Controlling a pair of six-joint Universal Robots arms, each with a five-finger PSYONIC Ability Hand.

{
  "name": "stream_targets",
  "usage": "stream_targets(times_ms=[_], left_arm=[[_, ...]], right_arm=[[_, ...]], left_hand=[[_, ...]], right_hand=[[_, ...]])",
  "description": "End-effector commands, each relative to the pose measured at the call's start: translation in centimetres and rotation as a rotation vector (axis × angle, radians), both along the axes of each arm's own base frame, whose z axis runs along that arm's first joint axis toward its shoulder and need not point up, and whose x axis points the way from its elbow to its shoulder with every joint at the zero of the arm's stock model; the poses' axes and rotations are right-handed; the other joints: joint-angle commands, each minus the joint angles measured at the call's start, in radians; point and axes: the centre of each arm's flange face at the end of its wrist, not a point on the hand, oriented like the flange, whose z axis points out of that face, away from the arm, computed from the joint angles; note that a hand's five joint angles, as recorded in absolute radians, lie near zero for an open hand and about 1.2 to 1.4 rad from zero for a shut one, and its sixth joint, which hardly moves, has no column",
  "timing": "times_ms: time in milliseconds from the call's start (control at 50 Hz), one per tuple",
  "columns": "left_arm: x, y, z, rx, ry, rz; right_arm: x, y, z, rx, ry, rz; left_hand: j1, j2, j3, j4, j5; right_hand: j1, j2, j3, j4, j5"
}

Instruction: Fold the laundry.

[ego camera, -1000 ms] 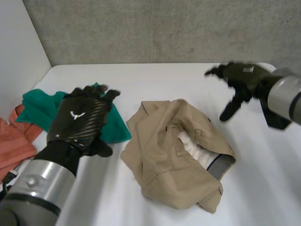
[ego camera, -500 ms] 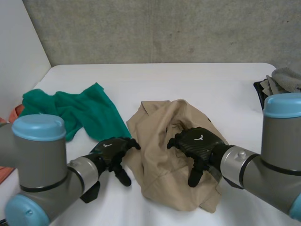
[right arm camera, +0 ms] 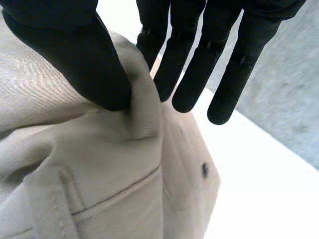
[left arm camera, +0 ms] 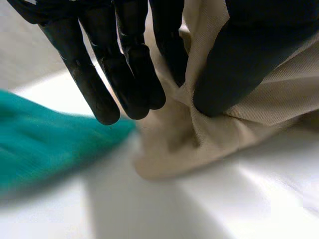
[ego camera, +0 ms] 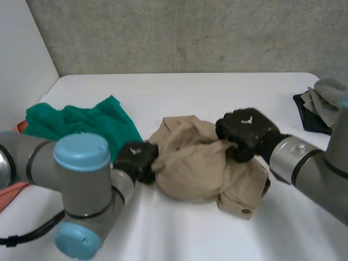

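Open above the cloth a moment ago, the 2 hands have now closed. The left hand (ego camera: 138, 157) pinches the tan garment (ego camera: 201, 168) at its left edge, and the right hand (ego camera: 246, 130) pinches its upper right fold. It lies bunched in the middle of the table (ego camera: 217, 92), probably ready to be spread.

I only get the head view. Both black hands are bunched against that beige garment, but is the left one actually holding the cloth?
Observer: Yes. In its wrist view the left hand pinches a fold of the beige garment between thumb and fingers.
Visitor: And the right one?
Observer: It is holding too. Its wrist view shows the right hand nipping a raised ridge of the cloth between thumb and fingers, with a small dark button on the fabric beyond its fingertips.
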Motion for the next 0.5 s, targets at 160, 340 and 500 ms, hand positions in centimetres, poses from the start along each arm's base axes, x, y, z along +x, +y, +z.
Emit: stream_targets(times_ms=[160,340,500], left_arm=[[0.5,-0.1,18.9,-0.557,0.278,0.002],[4.3,3.6,30.1,-0.771,0.406,0.036],[7.1,6.2,36.3,-0.91,0.47,0.056]], right_arm=[[-0.8,-3.0,12.1,-0.492,-0.124,-0.143],[-3.4,0.3,23.1,-0.768,-0.312,-0.214],[-4.9,4.4,27.3,-0.859,-0.358,-0.197]], left_hand=[[0.239,0.206,0.212,0.203,0.245],[0.239,0.206,0.212,0.203,0.245],[0.239,0.206,0.212,0.203,0.245]], right_hand=[[0.268,0.227,0.212,0.201,0.255],[0.268,0.227,0.212,0.201,0.255],[0.268,0.227,0.212,0.201,0.255]])
